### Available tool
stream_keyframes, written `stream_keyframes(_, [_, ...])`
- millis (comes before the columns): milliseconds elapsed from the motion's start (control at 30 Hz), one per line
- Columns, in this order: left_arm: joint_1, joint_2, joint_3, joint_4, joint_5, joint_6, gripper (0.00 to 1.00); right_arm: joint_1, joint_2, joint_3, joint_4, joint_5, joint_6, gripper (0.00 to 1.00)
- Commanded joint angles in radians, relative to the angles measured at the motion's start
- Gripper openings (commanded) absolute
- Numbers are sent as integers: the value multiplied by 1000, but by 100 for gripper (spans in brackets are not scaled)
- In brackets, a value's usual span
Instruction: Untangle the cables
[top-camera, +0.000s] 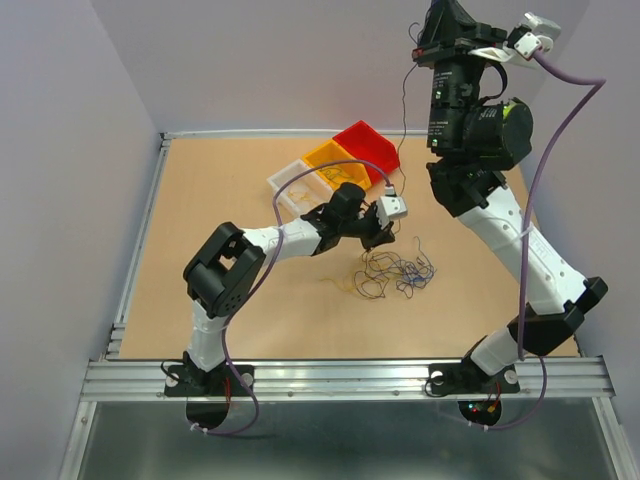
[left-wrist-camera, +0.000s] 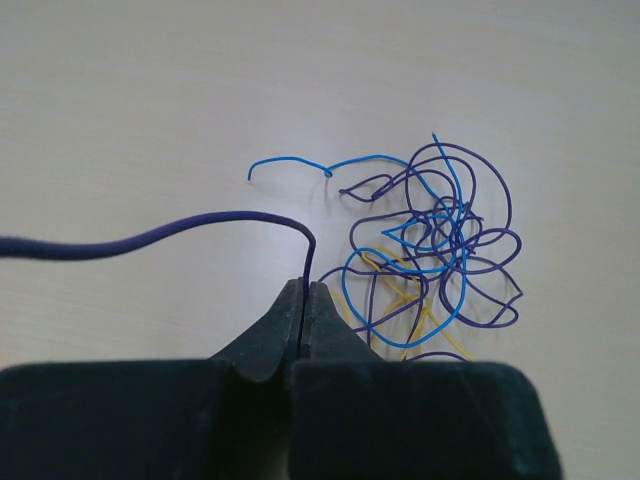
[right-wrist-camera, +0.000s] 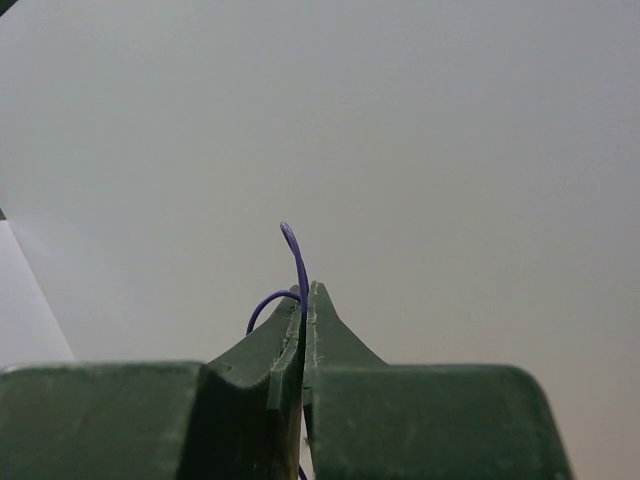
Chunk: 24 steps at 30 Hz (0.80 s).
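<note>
Left wrist: a dark purple cable (left-wrist-camera: 200, 225) is pinched by the left gripper (left-wrist-camera: 305, 286).
A purple wire (right-wrist-camera: 297, 252) is pinched by the right gripper (right-wrist-camera: 305, 292).

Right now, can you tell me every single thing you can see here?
table: one, light wood, under everything
bins: three, clear, orange and red, in a row at the far middle
cables: one tangled pile, purple, blue and yellow, mid-table
wire: one, purple, running from low by the pile to high up, pinched by both grippers
rail: one, silver, along the near edge
arms: two, white and black, bases on the rail
left gripper: one, black, shut on the wire, low beside the pile
right gripper: one, dark, shut on the wire, raised high
</note>
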Motion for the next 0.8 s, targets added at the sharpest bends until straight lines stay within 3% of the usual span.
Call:
stream_keyframes(0, [18,-59,8,29,47,2,0,-3,-67,-56,90,52,-45,0])
stream_keyframes(200, [113,-185,-29,60,143,-57,0,-3,-240,-325,70,147,-74,1])
stream_keyframes(300, [155,-220,21,-18,212,-102,0,-3,-373,-429,-178,134,36,1])
stream_keyframes(333, [160,-231,35,-42,229,-106,0,-3,-411,-531,-267,108,67,1])
stream_keyframes(500, [180,-323,16,-89,298,-74,0,-3,-628,-901,-273,61,242,0])
stream_keyframes(533, [186,-338,6,-89,298,-68,0,-3,-648,-1008,-257,49,254,0])
stream_keyframes(633, [221,-383,-15,-93,307,-63,0,-1,-659,-1092,-272,-15,296,1])
stream_keyframes(767, [256,-404,-14,-93,352,-96,0,-1,-585,-1162,-266,-251,311,0])
